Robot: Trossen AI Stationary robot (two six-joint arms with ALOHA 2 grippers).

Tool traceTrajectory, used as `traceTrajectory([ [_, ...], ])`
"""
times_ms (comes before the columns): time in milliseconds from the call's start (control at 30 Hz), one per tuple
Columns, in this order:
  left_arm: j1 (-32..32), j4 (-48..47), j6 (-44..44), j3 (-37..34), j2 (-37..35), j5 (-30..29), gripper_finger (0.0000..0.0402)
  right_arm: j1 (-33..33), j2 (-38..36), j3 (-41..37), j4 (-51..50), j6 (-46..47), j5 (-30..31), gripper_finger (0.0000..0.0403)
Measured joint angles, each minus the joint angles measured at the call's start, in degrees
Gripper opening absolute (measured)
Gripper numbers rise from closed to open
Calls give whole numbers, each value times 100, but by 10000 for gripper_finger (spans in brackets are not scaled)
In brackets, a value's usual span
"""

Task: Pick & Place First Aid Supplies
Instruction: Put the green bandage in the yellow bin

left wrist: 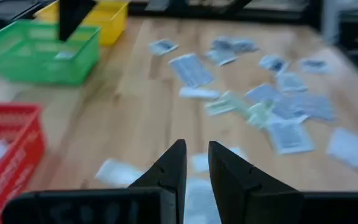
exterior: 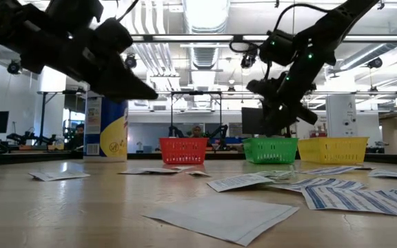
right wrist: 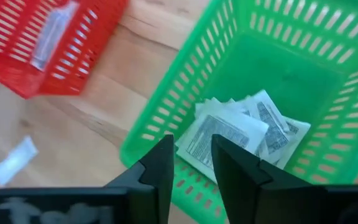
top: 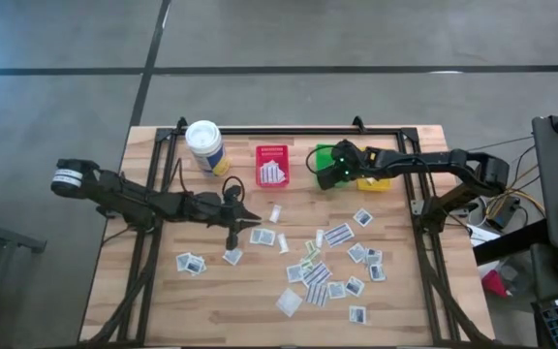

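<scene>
Packets going into the green bin

Right pincer (right wrist: pixel 190 163) hangs over the green bin (right wrist: pixel 166 118), fingers apart with nothing between them. Packets (right wrist: pixel 229 134) lie in a loose heap on the bin floor directly beneath it, which suggests a drop made from above so the paper lands inside the walls. Left pincer (left wrist: pixel 192 167) hovers well above the worktop (top: pixel 163 291) near a packet (top: pixel 263 236), fingers slightly parted and empty, probably lined up for a pick. Many more packets lie scattered across the worktop. A red bin (top: pixel 272 165) holds a few; a yellow bin (left wrist: pixel 107 15) sits beyond the green one.
</scene>
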Motion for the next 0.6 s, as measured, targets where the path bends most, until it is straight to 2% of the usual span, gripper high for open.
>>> traceTrajectory([
  [300, -11, 257, -21, 0, 0, 202, 64, 281, -759, 9, -11, 45, -11, 113],
  [433, -47, 252, -27, 0, 0, 221, 64, 846, -932, 9, -2, 196, 24, 104],
  [600, -50, 254, -110, 0, 0, 226, 64, 1718, -899, 9, 9, 380, 400, 92],
])
